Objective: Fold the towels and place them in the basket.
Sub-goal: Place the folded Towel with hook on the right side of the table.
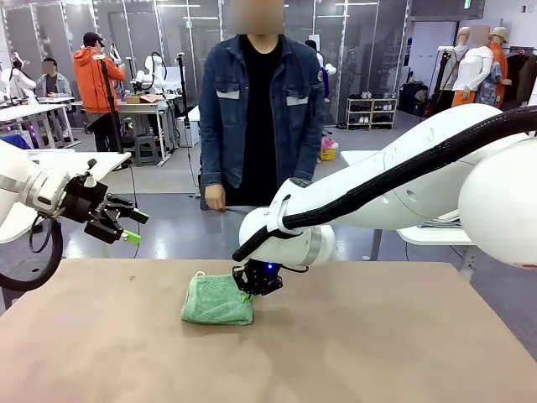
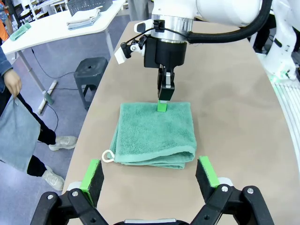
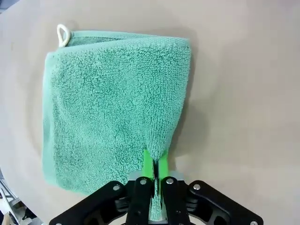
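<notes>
A mint green towel [image 1: 214,302] lies folded into a thick square on the brown table [image 1: 377,353], its white loop tag [image 2: 108,156] at one corner. My right gripper [image 1: 248,295] is down at the towel's right edge. Its green pads [image 3: 148,165] are shut on a pinched ridge of the towel [image 3: 103,103]. My left gripper [image 1: 134,227] hangs open in the air over the table's left side, apart from the towel [image 2: 150,133]. In the left wrist view, a person's hand [image 2: 12,84] holds a hanging pale grey-blue towel [image 2: 18,136]. A dark grey basket [image 2: 86,5] stands on a white side table.
The person [image 1: 260,109] stands at the far side of the table. Beside the table are a black stool [image 2: 91,75] and the white side table [image 2: 51,33] with stacked cloths [image 2: 83,18]. Bare tabletop surrounds the towel.
</notes>
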